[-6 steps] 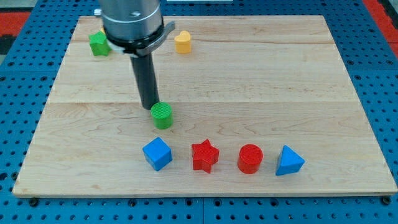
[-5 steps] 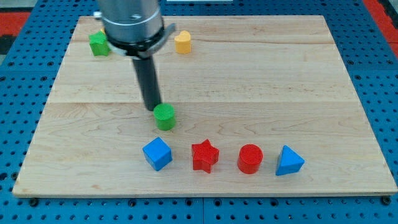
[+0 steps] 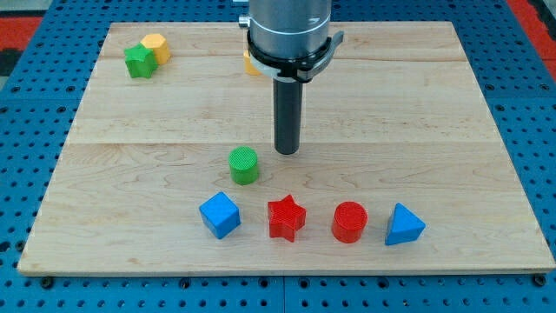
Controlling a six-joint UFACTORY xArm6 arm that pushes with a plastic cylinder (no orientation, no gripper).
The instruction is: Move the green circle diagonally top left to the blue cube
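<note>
The green circle (image 3: 244,164) stands on the wooden board (image 3: 434,104) just above and slightly to the view's right of the blue cube (image 3: 219,215), near it but apart; my tip (image 3: 287,152) sits to the view's right of the circle and a little higher in the view, close but with bare wood between them; there is no hand to open or close, only the bare rod, which holds nothing.

The step in hand looks like repositioning for a nudge; the circle lies above the cube yet seems right of its upper-left diagonal, so the next move probably calls for a short push toward the view's left from where the tip stands, gentle enough that the circle does not roll past or knock the cube.

Right of the cube along the view's bottom run a red star (image 3: 286,217), a red circle (image 3: 350,222) and a blue triangle (image 3: 403,225); at the top left a green block (image 3: 137,62) touches a yellow block (image 3: 156,47); another yellow block (image 3: 248,61) is mostly hidden behind the arm.

The board is pale planked wood, lying on a blue perforated table (image 3: 35,104).
</note>
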